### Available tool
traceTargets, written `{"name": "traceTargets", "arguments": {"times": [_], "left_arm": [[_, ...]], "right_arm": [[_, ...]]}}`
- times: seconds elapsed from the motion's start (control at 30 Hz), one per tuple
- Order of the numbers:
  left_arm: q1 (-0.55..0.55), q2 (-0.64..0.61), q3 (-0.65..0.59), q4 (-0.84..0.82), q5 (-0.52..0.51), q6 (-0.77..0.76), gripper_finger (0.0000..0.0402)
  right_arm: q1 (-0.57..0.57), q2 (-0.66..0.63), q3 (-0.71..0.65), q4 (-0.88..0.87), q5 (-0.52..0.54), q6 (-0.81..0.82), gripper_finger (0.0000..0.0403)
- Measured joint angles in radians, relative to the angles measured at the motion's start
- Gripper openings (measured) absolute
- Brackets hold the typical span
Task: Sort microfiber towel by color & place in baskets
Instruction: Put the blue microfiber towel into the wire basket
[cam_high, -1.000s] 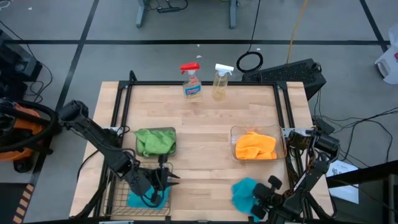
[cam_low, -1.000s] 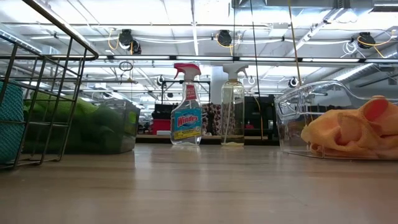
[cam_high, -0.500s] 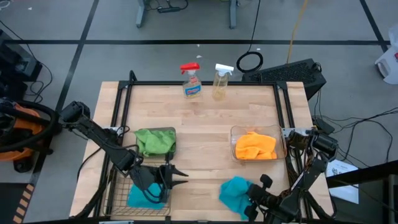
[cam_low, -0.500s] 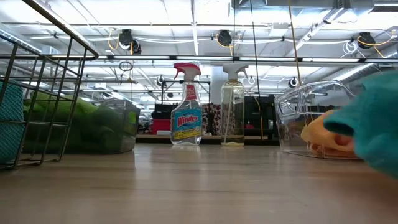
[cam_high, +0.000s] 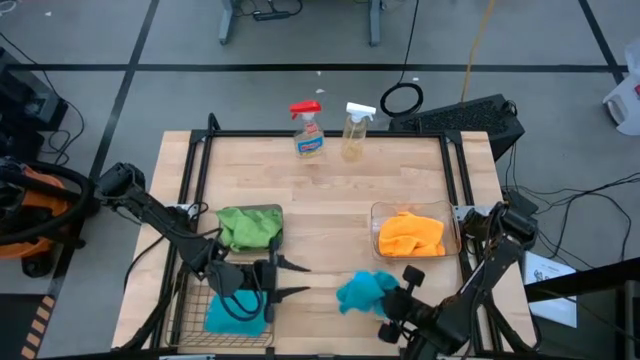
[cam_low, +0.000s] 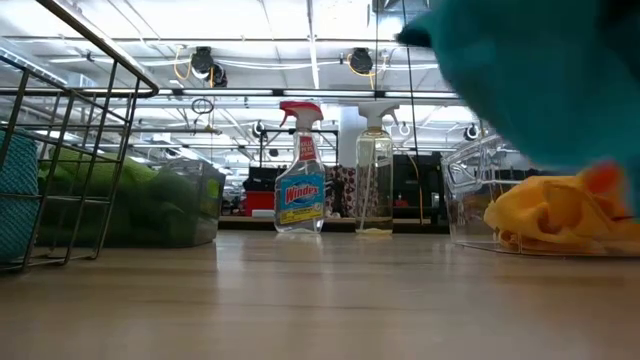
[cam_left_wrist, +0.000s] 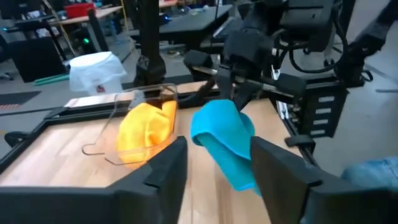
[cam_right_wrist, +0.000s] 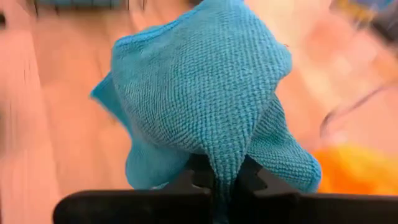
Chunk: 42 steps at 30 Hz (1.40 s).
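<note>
My right gripper (cam_high: 386, 302) is shut on a teal-blue towel (cam_high: 362, 290) above the table's near middle. In the low view this towel (cam_low: 540, 80) floats well above the wood. My left gripper (cam_high: 304, 279) is open, level, just right of the wire-mesh basket (cam_high: 190, 318), and points at the towel (cam_left_wrist: 221, 134) without touching it. A second teal-blue towel (cam_high: 232, 315) lies in that basket. Green towels (cam_high: 248, 228) fill the smoky grey tub (cam_high: 279, 212). Yellow-orange towels (cam_high: 410, 235) lie in the clear tub (cam_high: 378, 215). My right gripper pinches a bunched fold of the teal-blue towel (cam_right_wrist: 222, 163) between its two fingers, which reach from the table's right toward its left. The towel is lifted clear of the table. Its loose part (cam_left_wrist: 239, 168) droops slack past the fingers.
Two spray bottles, one with a red trigger (cam_high: 308, 130) and one clear (cam_high: 355, 130), stand near the far edge. Bare wood (cam_high: 330, 200) lies between the tubs. A black frame rail (cam_high: 320, 134) borders the table.
My right gripper has carried the teal-blue towel from the near right corner toward the table's left and upward, lifting it clear. My left gripper has come out of the wire-mesh basket toward the right, and its fingers have spread apart.
</note>
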Motion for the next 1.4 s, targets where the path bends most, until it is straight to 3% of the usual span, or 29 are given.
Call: {"name": "traceTargets", "arguments": {"times": [0.23,0.37,0.53,0.73,1.1,1.23,1.4], "left_arm": [[0.003,0.009,0.000,0.071,-0.002,0.046,0.0238],[0.003,0.057,0.000,0.188,-0.001,0.150,0.0244],[0.004,0.143,0.000,0.409,-0.019,0.317,0.0244],[0.015,0.191,0.000,0.506,-0.127,0.425,0.0245],[0.106,0.185,0.001,0.439,-0.194,0.472,0.0244],[0.118,0.173,0.001,0.426,-0.263,0.532,0.0244],[0.095,0.104,0.003,0.296,-0.264,0.461,0.0244]], "right_arm": [[-0.076,-0.114,0.006,0.001,0.149,-0.177,0.0004],[-0.129,-0.171,0.007,0.010,0.251,-0.235,0.0004],[-0.194,-0.180,0.007,0.022,0.351,-0.192,0.0007],[-0.230,-0.141,0.006,0.131,0.351,-0.213,0.0016],[-0.229,-0.117,0.006,0.532,0.223,-0.629,0.0017],[-0.229,-0.117,0.006,0.604,0.151,-0.712,0.0017],[-0.229,-0.118,0.005,0.656,0.146,-0.760,0.0017]]}}
